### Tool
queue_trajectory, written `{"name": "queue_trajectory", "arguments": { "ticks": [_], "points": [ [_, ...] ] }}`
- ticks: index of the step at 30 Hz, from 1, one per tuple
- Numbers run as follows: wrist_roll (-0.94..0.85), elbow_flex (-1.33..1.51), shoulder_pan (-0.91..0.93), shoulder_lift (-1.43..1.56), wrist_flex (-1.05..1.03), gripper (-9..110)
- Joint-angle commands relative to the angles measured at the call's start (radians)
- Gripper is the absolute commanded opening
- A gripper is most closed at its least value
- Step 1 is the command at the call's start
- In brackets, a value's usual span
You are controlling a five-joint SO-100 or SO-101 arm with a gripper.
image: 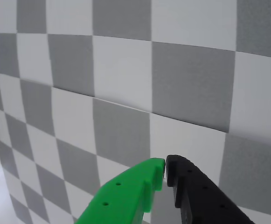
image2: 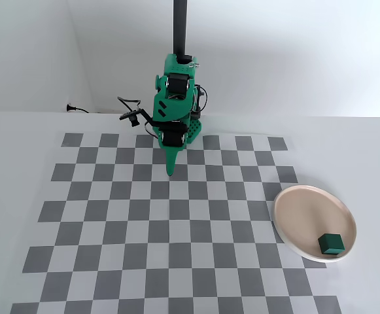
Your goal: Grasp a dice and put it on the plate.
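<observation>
In the fixed view the small dark green dice (image2: pixel 331 244) lies inside the pale beige-pink plate (image2: pixel 301 209), near its front right rim, at the right edge of the checkerboard. My gripper (image2: pixel 171 171) hangs at the far middle of the board, far left of the plate, pointing down just above the squares. In the wrist view the gripper (image: pixel 165 169) shows a green finger and a black finger with tips together and nothing between them. Neither dice nor plate shows in the wrist view.
The grey and white checkerboard mat (image2: pixel 111 216) covers the white table. A black post (image2: pixel 180 26) rises behind the arm's base, and a cable (image2: pixel 129 108) runs left from the base to the wall. White walls stand behind and left.
</observation>
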State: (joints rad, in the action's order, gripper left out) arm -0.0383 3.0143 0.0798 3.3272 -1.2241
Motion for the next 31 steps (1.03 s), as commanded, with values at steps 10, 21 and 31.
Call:
{"name": "queue_trajectory", "arguments": {
  "ticks": [10,21,31],
  "points": [
    [0.043,-0.003,-0.04,0.006,0.003,-4],
    [0.043,-0.003,-0.04,0.008,0.003,-4],
    [0.043,-0.003,-0.04,0.008,0.003,-4]
  ]
}}
